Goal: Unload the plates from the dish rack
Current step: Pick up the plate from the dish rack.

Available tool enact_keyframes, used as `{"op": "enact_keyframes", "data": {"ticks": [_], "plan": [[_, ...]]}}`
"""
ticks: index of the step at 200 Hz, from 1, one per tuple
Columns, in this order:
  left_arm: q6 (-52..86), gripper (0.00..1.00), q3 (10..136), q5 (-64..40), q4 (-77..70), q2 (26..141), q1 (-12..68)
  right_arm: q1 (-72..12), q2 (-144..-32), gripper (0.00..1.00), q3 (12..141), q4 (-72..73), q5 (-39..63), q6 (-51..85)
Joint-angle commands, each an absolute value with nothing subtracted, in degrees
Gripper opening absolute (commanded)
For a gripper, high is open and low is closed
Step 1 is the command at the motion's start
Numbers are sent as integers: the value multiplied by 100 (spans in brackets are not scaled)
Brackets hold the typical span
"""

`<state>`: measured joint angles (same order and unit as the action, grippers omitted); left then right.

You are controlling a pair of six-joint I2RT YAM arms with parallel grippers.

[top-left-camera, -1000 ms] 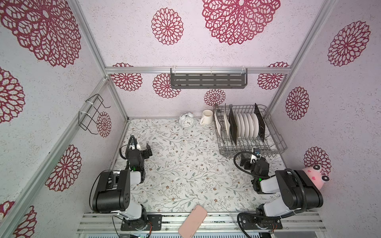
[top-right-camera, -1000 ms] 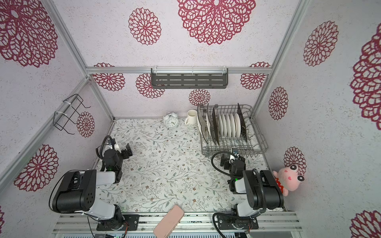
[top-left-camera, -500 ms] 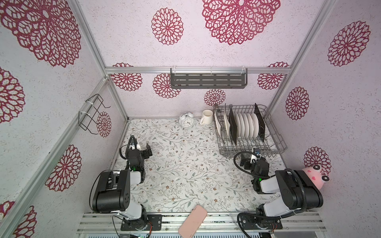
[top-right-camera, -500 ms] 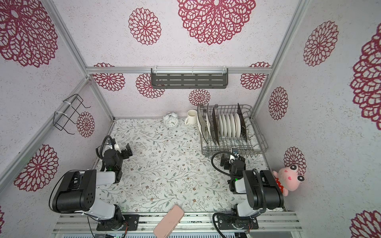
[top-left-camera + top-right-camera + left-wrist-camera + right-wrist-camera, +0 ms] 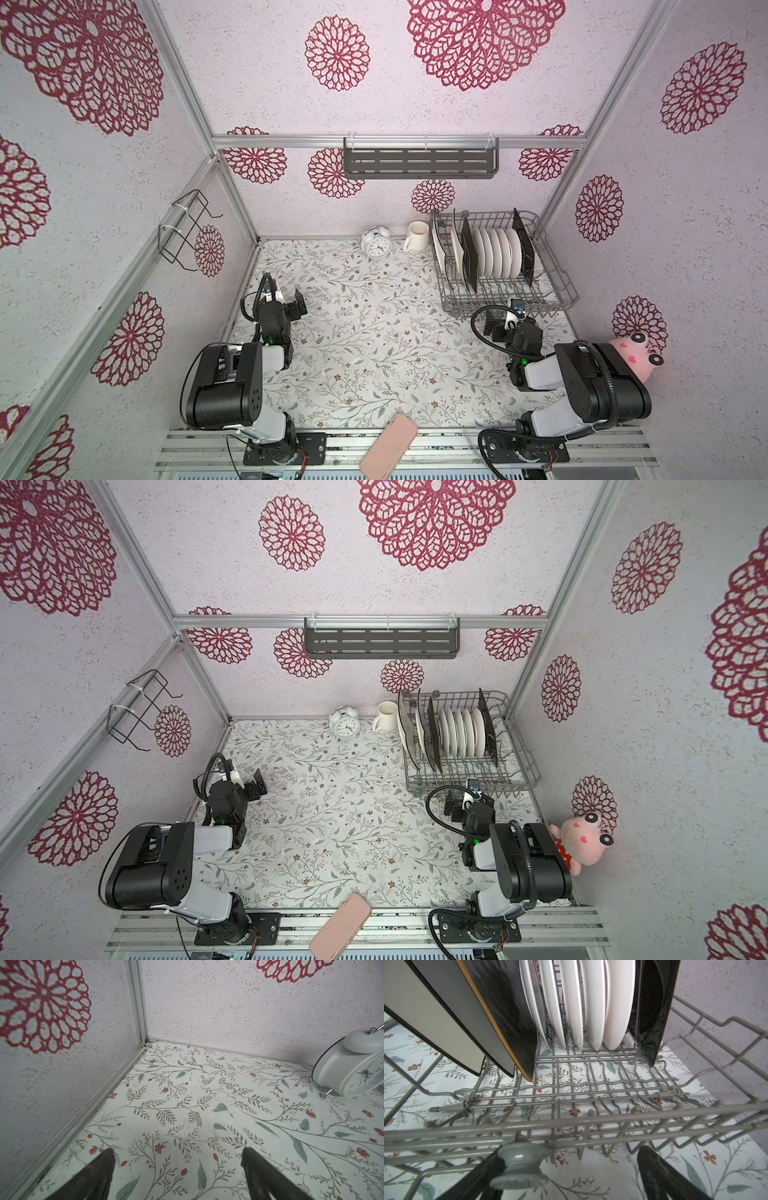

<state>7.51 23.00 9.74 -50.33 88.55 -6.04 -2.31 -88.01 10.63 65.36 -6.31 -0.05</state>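
Note:
The grey wire dish rack (image 5: 557, 283) (image 5: 528, 766) stands at the back right of the table in both top views. Upright in it are several round white plates (image 5: 498, 253) (image 5: 593, 1001), flanked by square plates with black backs (image 5: 469, 259) (image 5: 652, 1012). My right gripper (image 5: 511, 319) (image 5: 571, 1157) is open, low, just outside the rack's near wall (image 5: 591, 1122), holding nothing. A grey wheel (image 5: 519, 1167) on the rack hides one fingertip. My left gripper (image 5: 286, 297) (image 5: 177, 1153) is open over the bare table by the left wall, far from the rack.
A white alarm clock (image 5: 376, 245) (image 5: 353, 1068) and a white mug (image 5: 417, 235) stand at the back, left of the rack. A dark slotted shelf (image 5: 419, 160) and a black wire holder (image 5: 187, 230) hang on the walls. A pink flat object (image 5: 388, 446) lies at the front edge.

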Motion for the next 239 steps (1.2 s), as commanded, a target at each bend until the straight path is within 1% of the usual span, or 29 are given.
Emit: {"op": "enact_keyframes", "data": {"ticks": [1,91,116,169,196,207,210,218,230,235,239], "plan": [[616,97,2382,971,-5151,8921,-640,-171,-8798,99,1484,6833,-949,9],[615,97,2407,975,-5127,8936,-650,-123,-8798,99,1510,6783,-861,37],[711,97,2445,779,-5046,8915,-750,-116,-8798,99,1511,6792,-861,36],[747,97,2457,694,-5027,8922,-803,-53,-8789,99,1523,6741,-783,97],[745,98,2461,691,-5010,8925,-808,-53,-8789,94,1513,6754,-816,104],[740,100,2448,709,-5041,8914,-807,-53,-8707,93,1552,6655,-1109,217],[738,99,2453,759,-5035,8908,-802,-53,-8654,93,1578,6595,-1231,257],[777,97,2624,970,-4601,8763,-755,-53,-8401,92,1715,6109,-1526,403],[814,91,3160,1103,-3322,8363,-726,-44,-7994,90,1988,5282,-1623,425],[843,89,3395,1173,-2776,8214,-692,-44,-7814,85,2093,4986,-1554,404],[826,89,3523,1320,-2553,8098,-637,-44,-7665,84,2141,4830,-1437,356]]}}
